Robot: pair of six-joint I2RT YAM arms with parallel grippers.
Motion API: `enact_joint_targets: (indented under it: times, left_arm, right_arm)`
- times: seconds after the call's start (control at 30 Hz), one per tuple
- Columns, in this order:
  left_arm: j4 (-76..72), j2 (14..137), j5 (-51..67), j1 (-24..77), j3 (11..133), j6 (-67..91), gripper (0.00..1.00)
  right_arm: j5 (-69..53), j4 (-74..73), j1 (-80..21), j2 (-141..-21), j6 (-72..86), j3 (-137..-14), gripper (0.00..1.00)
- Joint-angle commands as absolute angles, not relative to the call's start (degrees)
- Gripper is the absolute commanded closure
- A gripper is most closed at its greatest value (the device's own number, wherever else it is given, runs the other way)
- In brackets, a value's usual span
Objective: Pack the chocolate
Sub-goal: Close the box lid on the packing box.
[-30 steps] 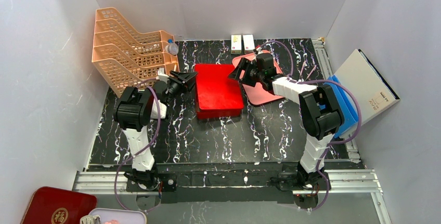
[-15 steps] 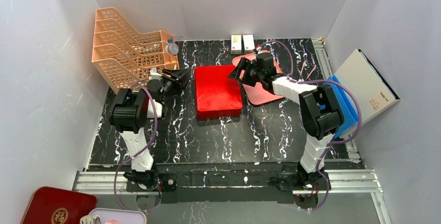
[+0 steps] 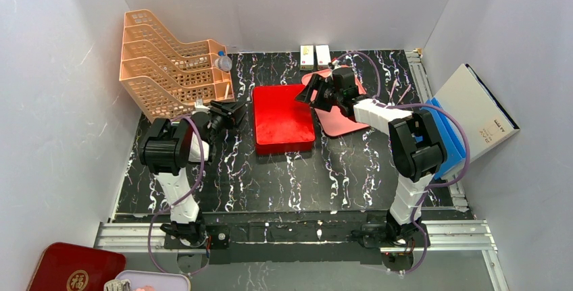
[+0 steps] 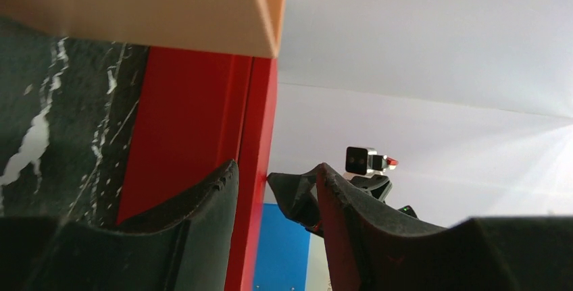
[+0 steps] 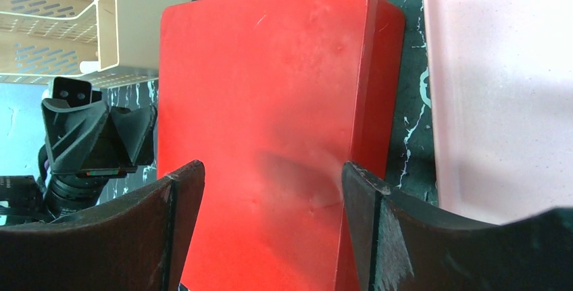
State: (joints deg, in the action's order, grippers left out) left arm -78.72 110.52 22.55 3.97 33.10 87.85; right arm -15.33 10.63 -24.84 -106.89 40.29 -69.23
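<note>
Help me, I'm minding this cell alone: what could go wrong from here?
The left gripper hangs right beside the orange rack, so a swing could knock it. The right gripper, open over the edge of the red box next to the pink tray, might snag the tray or shove the box sideways.

Dark-red tin (image 3: 71,267) partly beyond bottom edge

L gripper (image 3: 238,108) backed off the red box (image 3: 284,119): 1 s ago its tips were at the box's left edge, now it's just beside, w/ a strip of tabletop (image 3: 304,176) between. Mid-way it swung toward the orange rack (image 3: 169,61), then moved toward the front. L elbow (image 3: 162,148) shifted left.
</note>
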Motion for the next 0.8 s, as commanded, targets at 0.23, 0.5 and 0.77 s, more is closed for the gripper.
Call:
enact_joint_targets:
  times: [0.23, 0.5, 0.77]
  left_arm:
    - [-78.7, 109.0, 23.5, 6.5, 33.1, 86.7, 0.56]
    - [-78.7, 110.5, 23.5, 8.0, 33.7, 86.9, 0.56]
    - [-78.7, 110.4, 23.2, 8.1, 33.4, 86.5, 0.56]
  right_arm:
    - [-17.2, 12.3, -25.5, -107.0, 40.3, -72.6, 0.18]
    - [-18.0, 12.2, -25.7, -106.0, 40.6, -72.9, 0.18]
    - [-15.2, 10.0, -25.7, -104.3, 37.7, -73.3, 0.17]
